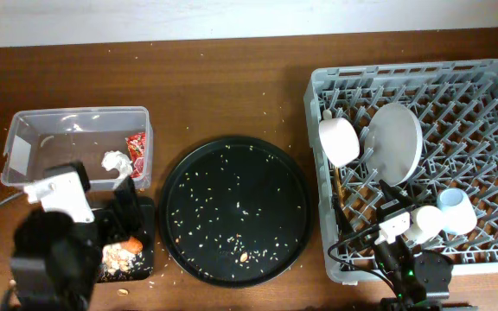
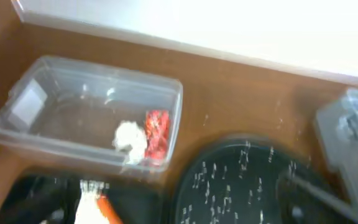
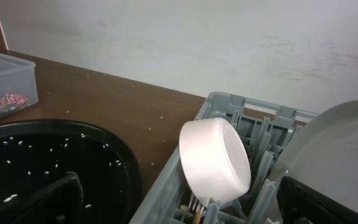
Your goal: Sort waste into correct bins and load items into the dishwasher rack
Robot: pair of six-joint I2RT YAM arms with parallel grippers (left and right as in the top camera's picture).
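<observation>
The left gripper (image 2: 173, 202), spread wide and empty, hangs over the shallow black rectangular tray (image 1: 148, 259) holding food scraps and a chunky orange lump (image 1: 132, 246), at the front-left corner of the brown wooden table (image 1: 232, 86). The right gripper (image 3: 185, 199), equally agape and empty, hovers over the large grey pegged plastic rack (image 1: 491, 86) by the right edge. Moving carelessly, it might knock the white cup (image 1: 424, 223) beside it. Rice grains (image 3: 162, 118) dot the tabletop, and a pale wall (image 3: 197, 43) stands behind.

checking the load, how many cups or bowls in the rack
3: white bowl at the rack's back left, white cup and blue cup side by side near the front; others may be hidden.
</observation>
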